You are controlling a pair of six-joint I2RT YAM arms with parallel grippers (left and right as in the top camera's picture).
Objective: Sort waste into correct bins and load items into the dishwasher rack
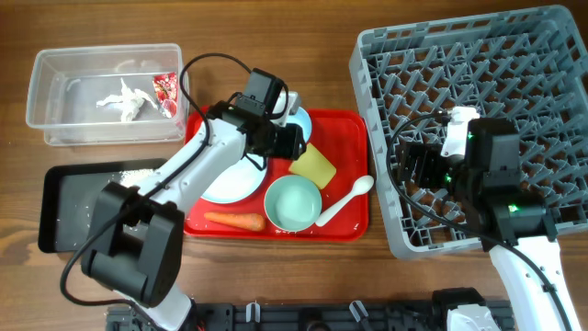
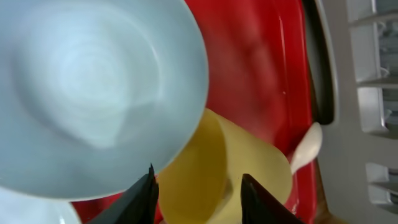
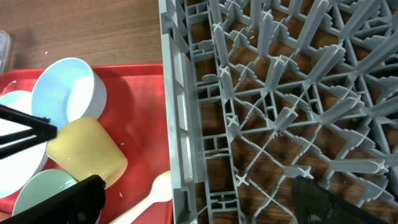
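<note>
**Overhead and wrist views: left arm lined up on the yellow cup, loading not yet begun**

Overhead, the sorting looks nearly done. The napkin (image 1: 127, 99) and the wrapper (image 1: 166, 92) lie in the clear tub (image 1: 37, 92), and pale crumbs are scattered in the black tray (image 1: 55, 216). The carrot (image 1: 234, 221) is on the red tray (image 1: 354, 129), so I judge one piece of waste is left to bin.

The dishes are all on the red tray: the plate (image 1: 225, 184), the blue bowl (image 3: 68, 90), the mint bowl (image 1: 292, 202) and the spoon (image 1: 347, 198). The yellow cup (image 1: 314, 164) lies on its side, tucked against the blue bowl. None of them is in the rack (image 1: 551, 110).

The left gripper (image 2: 196, 180) hangs low over the cup. Its jaws are spread, with the cup's body in the gap between them, and nothing is gripped. To my eye the step in hand is picking up the cup for the rack. The next move calls for settling a little lower, closing on the cup without catching the bowl's rim beside it, then lifting clear and carrying it right to the rack.

The right gripper (image 3: 198, 190) hovers over the rack's left side with its jaws wide apart, holding nothing.
</note>
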